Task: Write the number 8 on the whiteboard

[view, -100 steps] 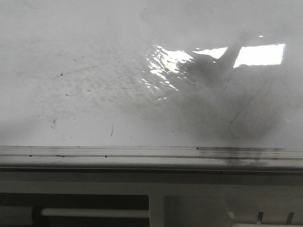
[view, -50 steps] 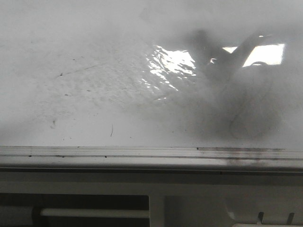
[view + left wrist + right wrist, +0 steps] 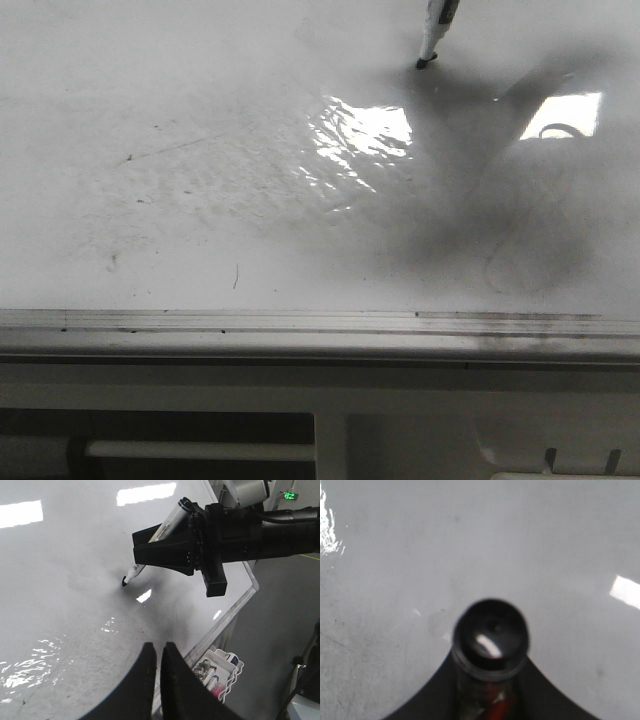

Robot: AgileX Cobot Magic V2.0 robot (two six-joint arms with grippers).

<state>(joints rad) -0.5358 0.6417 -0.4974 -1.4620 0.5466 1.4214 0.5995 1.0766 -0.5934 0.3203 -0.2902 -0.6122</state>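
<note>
The whiteboard [image 3: 200, 200] lies flat, glossy white with grey smudges and glare; it also shows in the left wrist view [image 3: 60, 580] and the right wrist view [image 3: 545, 540]. No black number 8 shows on it, only faint erased strokes. My right gripper [image 3: 150, 547] is shut on a white marker [image 3: 134, 571]. The marker's black tip [image 3: 422, 64] is at the board's surface at the far right; I cannot tell whether it touches. The marker's rear cap [image 3: 490, 642] shows at the bottom centre of the right wrist view. My left gripper [image 3: 160, 647] is shut and empty above the board's near right edge.
A silver edge rail [image 3: 300, 322] runs along the board's near side. A white wire basket [image 3: 227, 667] holding several markers hangs below the board's edge. A dark shadow of the arm [image 3: 470, 220] lies on the right part of the board.
The marker tip has come into the front view from the top right. The arm's shadow and reflection on the board have shifted up and grown darker.
</note>
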